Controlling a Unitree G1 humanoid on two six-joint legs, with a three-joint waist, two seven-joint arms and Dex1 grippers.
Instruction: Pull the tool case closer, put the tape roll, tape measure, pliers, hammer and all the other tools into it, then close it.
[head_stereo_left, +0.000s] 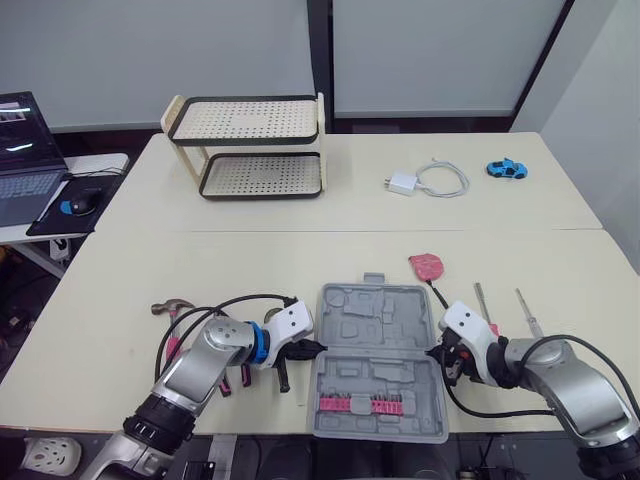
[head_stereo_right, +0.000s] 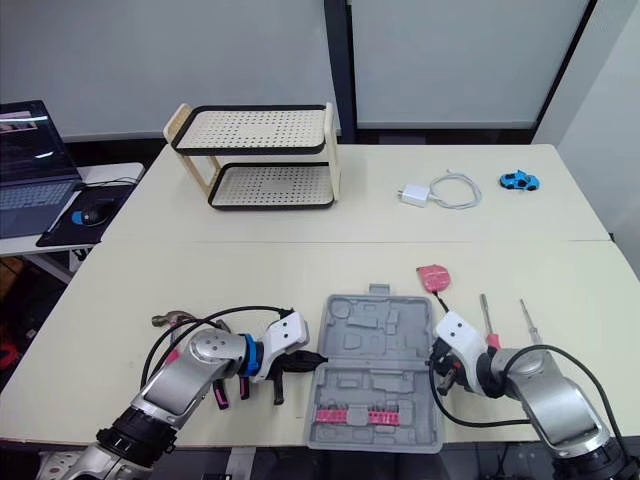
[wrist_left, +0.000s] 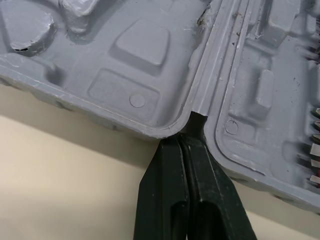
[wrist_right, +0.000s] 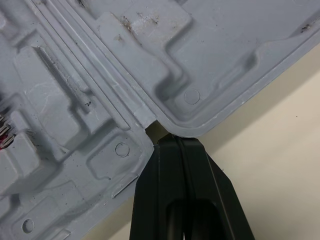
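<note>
The grey tool case (head_stereo_left: 378, 330) lies open flat at the table's front edge, with a row of pink bits (head_stereo_left: 362, 403) in its near half. My left gripper (head_stereo_left: 312, 349) is shut, its tips pressed into the hinge notch on the case's left side (wrist_left: 184, 140). My right gripper (head_stereo_left: 437, 350) is shut too, its tips at the hinge notch on the right side (wrist_right: 175, 140). A hammer (head_stereo_left: 172, 307) and pink-handled pliers (head_stereo_left: 238, 376) lie left of the case, partly hidden by my left arm. A pink tape measure (head_stereo_left: 427, 266) and two screwdrivers (head_stereo_left: 480, 297) lie to the right.
A two-tier perforated shelf (head_stereo_left: 250, 145) stands at the back left. A white charger with its cable (head_stereo_left: 420, 181) and a blue toy car (head_stereo_left: 507, 169) lie at the back right. A laptop (head_stereo_left: 25, 155) and a mouse (head_stereo_left: 80, 205) sit on a side table to the left.
</note>
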